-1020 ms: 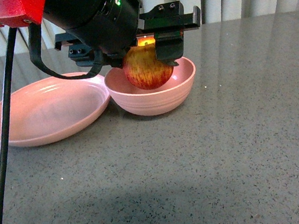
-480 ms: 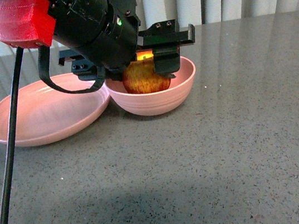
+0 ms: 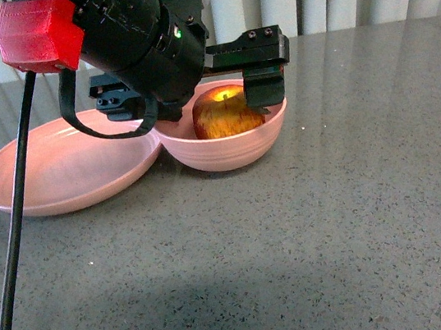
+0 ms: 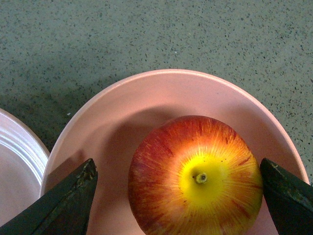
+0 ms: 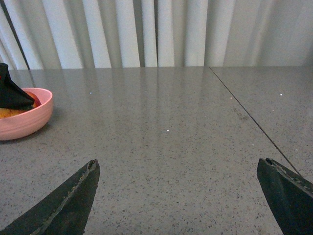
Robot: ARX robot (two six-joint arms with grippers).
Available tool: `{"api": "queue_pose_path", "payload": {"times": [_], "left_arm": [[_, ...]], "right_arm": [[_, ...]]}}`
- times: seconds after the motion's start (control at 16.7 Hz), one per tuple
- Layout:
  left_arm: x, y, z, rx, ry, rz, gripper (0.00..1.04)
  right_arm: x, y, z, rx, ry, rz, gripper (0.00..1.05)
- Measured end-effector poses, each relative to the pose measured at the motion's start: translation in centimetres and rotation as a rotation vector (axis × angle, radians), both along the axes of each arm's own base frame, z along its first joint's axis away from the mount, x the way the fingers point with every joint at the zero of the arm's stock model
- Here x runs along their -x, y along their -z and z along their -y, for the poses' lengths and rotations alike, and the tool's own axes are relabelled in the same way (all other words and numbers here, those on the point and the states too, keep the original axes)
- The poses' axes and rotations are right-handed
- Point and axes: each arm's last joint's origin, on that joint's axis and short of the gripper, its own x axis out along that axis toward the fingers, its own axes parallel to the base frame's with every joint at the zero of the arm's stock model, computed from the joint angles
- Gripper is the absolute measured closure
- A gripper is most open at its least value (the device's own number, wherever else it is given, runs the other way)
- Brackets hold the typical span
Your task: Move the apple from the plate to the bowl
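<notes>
Matte bowl [image 3: 226, 149] (speckled stone tabletop [image 3: 314, 234])

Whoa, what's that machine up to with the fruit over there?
The robot's left pincer has its fingers spread on either side of the apple, which sits inside the pink bowl. There is a gap on one side, so it no longer grips it. The pink plate beside the bowl holds nothing. The right pincer is open over bare table, away from the dishes.

Soft even light, sharp, mild tabletop [image 3: 358, 194] glare
</notes>
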Motion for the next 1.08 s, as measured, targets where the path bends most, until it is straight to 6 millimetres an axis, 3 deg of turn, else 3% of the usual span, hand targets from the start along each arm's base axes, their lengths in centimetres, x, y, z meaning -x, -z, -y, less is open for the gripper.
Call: {"api": "queue_pose_path", "payload": {"times": [0.18,0.3,0.6,0.78,0.96,1.02,1.08], "left_arm": [[0.0,-0.1,0.1,0.004,0.004,0.004,0.07],[0.1,-1.2,0.0,0.028,0.006,0.047,0.07],[3.0,-10.4,-1.5,0.18,0.006,0.385,0.07],[6.9,-14.0,-4.8,0.157,-0.056,0.56,0.07],[11.0,-15.5,-9.2,0.118,-0.146,0.664,0.07],[13.0,-15.8,-10.7,0.091,-0.245,0.693,0.14],[15.3,-14.9,-12.7,0.076,-0.338,0.735,0.27]], "right_arm": [[0.0,0.0,0.0,0.0,0.0,0.0,0.07],[0.0,0.0,0.0,0.0,0.0,0.0,0.07],[0.0,0.0,0.0,0.0,0.0,0.0,0.07],[0.0,0.0,0.0,0.0,0.0,0.0,0.07],[0.0,0.0,0.0,0.0,0.0,0.0,0.07],[0.0,0.0,0.0,0.0,0.0,0.0,0.07],[0.0,0.0,0.0,0.0,0.0,-0.001,0.07]]}}
